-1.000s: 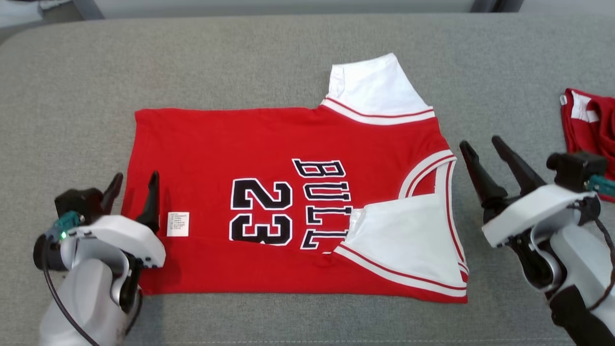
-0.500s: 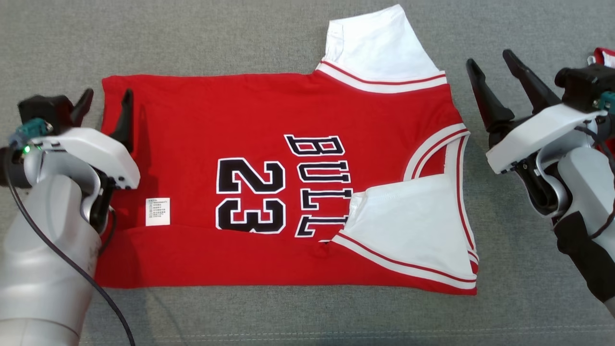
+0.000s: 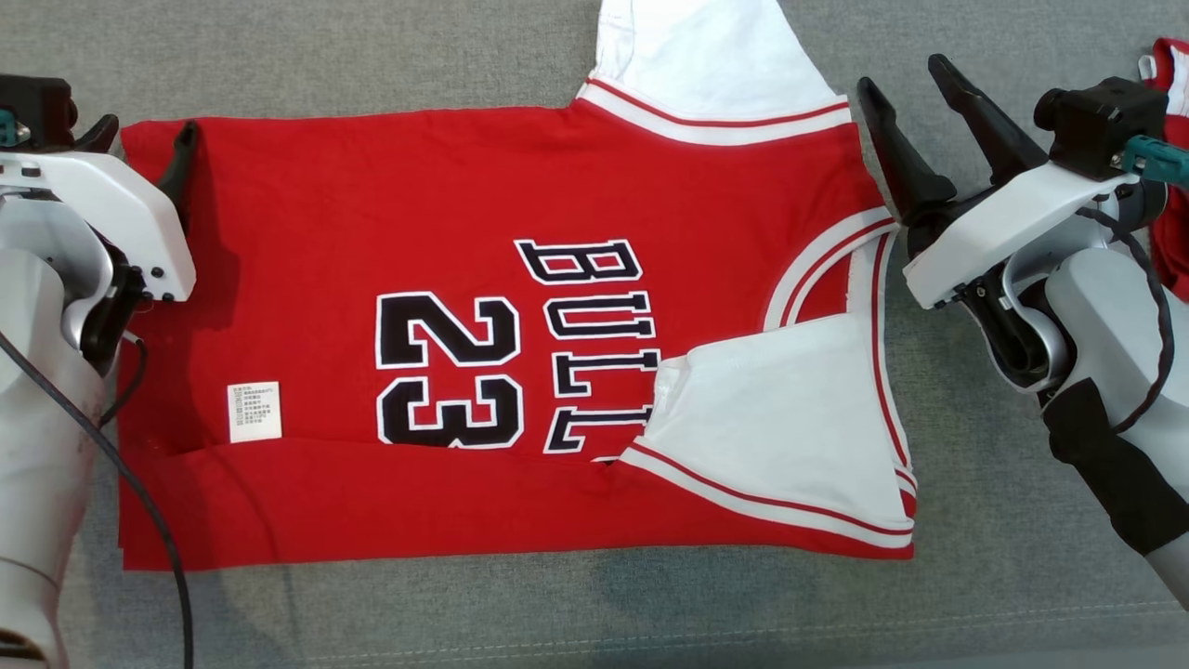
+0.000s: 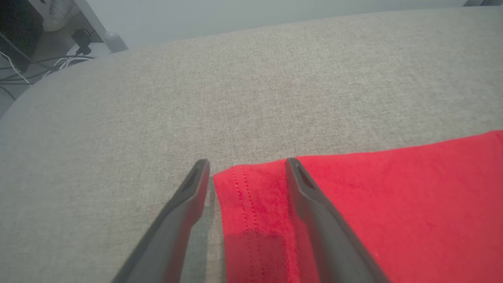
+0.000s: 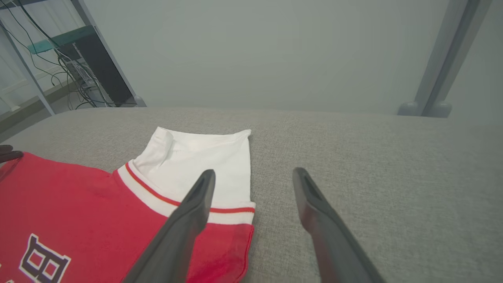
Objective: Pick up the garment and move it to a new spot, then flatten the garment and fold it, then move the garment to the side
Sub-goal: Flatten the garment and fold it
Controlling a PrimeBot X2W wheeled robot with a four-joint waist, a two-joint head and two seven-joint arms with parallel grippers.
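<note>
open cushion [image 3: 372, 56] beyond jersey [image 3: 372, 186], red cloth [image 3: 1176, 265] rightward

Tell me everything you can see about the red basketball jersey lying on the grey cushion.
The red basketball jersey lies flat, front up, sideways on the grey fabric cushion, hem toward the robot's left. It has black white-edged lettering and 23, white sleeves with red-striped trim, and a white care label. The near sleeve and near long edge are folded over the front; the far sleeve sticks out. The open left gripper straddles its far hem corner; contact is unclear.
</note>
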